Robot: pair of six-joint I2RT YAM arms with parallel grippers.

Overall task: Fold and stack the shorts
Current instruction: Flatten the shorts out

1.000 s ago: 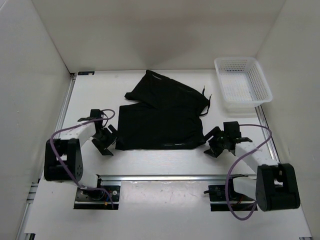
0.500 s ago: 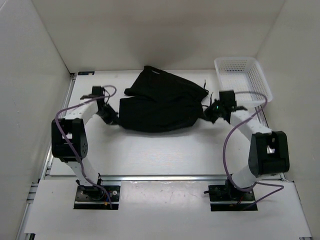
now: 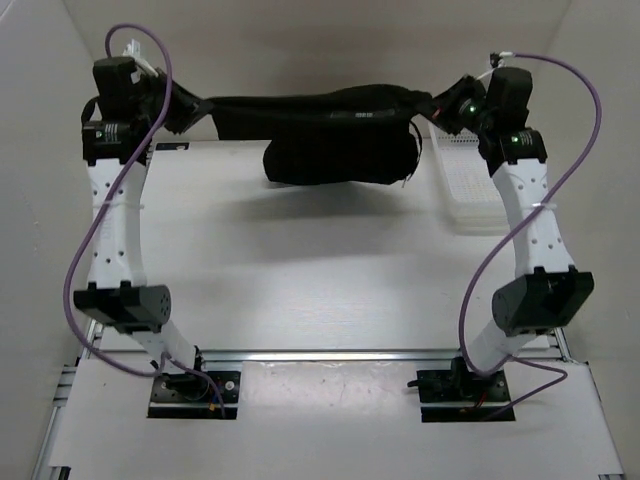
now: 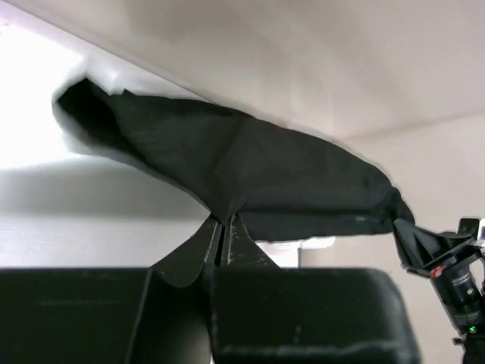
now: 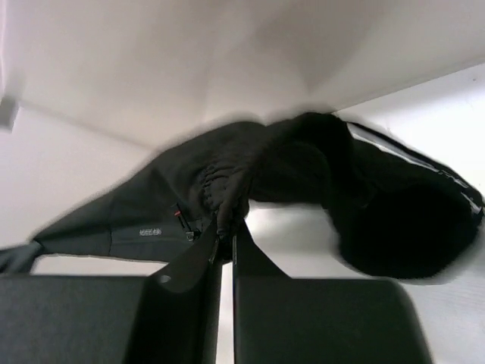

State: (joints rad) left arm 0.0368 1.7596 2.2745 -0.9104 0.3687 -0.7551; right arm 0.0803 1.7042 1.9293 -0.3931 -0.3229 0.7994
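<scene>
The black shorts hang in the air over the back of the table, stretched between both raised arms. My left gripper is shut on their left end and my right gripper is shut on their right end. The fabric sags in a fold below the taut top edge. In the left wrist view the shorts run away from my pinched fingertips toward the other gripper. In the right wrist view a gathered bunch of the shorts sits between my closed fingertips.
A white mesh basket stands at the back right of the table, partly behind the right arm. White walls close in on the left, back and right. Purple cables loop from both arms.
Both grippers, shut on the ends of the shorts, have risen high and moved back, lifting the shorts off the table and stretching them out.
</scene>
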